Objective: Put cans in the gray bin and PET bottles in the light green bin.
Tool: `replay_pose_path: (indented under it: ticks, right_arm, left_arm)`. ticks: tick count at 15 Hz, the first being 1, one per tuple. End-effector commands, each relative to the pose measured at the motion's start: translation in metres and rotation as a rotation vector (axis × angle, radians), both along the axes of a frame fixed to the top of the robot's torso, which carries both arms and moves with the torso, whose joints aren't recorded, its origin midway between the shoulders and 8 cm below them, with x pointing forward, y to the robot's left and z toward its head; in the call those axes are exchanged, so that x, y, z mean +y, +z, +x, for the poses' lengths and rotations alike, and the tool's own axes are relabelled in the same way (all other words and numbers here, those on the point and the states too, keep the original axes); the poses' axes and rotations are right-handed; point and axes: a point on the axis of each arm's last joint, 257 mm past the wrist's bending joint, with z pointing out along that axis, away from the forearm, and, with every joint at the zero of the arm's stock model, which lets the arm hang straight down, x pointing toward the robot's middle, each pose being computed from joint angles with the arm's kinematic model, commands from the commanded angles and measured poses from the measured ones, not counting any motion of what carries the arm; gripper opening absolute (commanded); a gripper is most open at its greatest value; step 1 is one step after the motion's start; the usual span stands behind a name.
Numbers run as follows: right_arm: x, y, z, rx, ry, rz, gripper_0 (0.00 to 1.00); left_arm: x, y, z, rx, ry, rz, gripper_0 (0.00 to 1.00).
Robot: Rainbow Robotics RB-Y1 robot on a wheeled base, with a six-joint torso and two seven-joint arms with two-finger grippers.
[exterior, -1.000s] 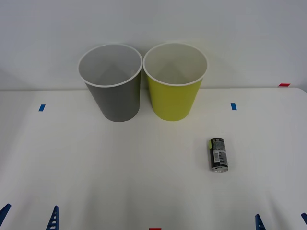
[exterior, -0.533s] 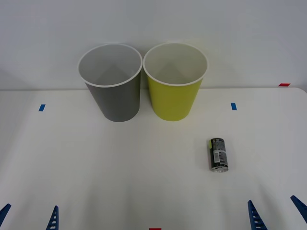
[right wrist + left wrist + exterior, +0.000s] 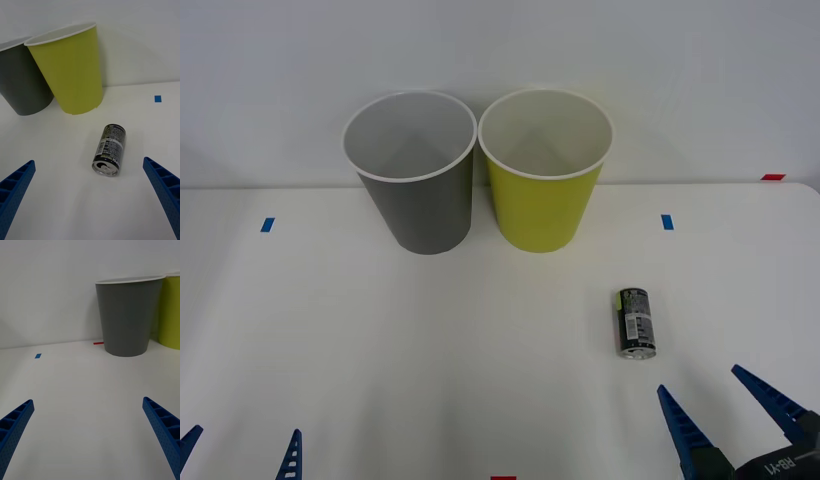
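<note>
Right gripper (image 3: 728, 408), lower right of frame, fingers spread, just short of the can (image 3: 636, 323) lying on the white table (image 3: 380, 340). Gray bin (image 3: 414, 170) and light green bin (image 3: 544, 168) stand upright, upper centre. Left gripper (image 3: 242, 448), lower left, fingers spread.

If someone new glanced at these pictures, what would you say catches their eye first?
Most likely the two tall bins standing side by side at the far edge of the table: the gray bin on the left and the light green bin on the right. Next, the small black can lying on its side to the right, nearer the robot, with the open right gripper just short of it.
</note>
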Motion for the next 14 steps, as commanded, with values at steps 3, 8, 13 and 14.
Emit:
replay_pose_path:
  ticks: [3,8,13,14]
  right_arm:
    - [0.019,0.023,0.031,0.113,0.044,0.039,1.0]
    - [0.038,0.035,0.058,0.219,0.072,0.111,1.0]
    - [0.035,0.033,0.081,0.375,0.014,0.128,1.0]
    - [0.028,0.031,0.087,0.401,-0.019,0.106,1.0]
  left_arm:
    - [0.0,0.0,0.0,0.0,0.0,0.0,1.0]
    - [0.0,0.0,0.0,0.0,0.0,0.0,1.0]
    - [0.0,0.0,0.0,0.0,0.0,0.0,1.0]
    - [0.0,0.0,0.0,0.0,0.0,0.0,1.0]
